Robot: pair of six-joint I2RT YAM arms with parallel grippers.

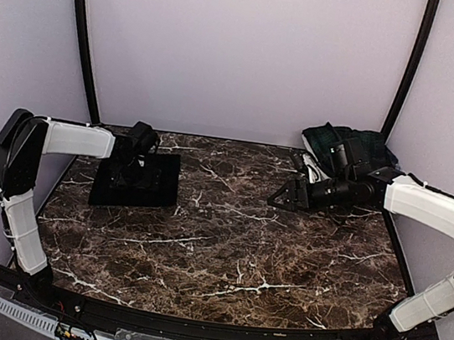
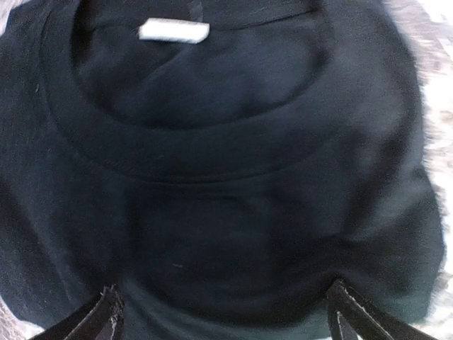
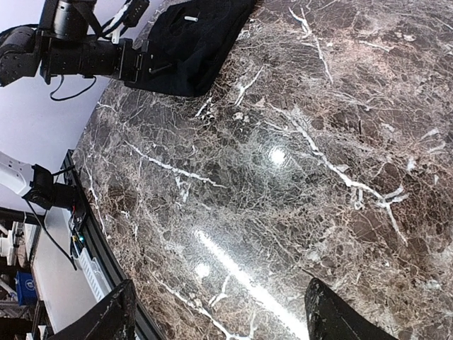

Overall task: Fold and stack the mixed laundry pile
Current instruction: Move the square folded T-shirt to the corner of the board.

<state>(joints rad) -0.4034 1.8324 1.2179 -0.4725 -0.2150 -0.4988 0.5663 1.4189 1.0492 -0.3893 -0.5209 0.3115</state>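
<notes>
My left claw gapes empty just over the folded black T-shirt. The tartan skirt lies just behind my open, empty right claw, the nearer one.

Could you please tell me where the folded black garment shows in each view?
Top external: black garment, left rear of the marble table.
Left wrist: fills the frame.
Right wrist: top edge, left of centre.
Shared landmark: the table's white-veined marble beside it.
</notes>
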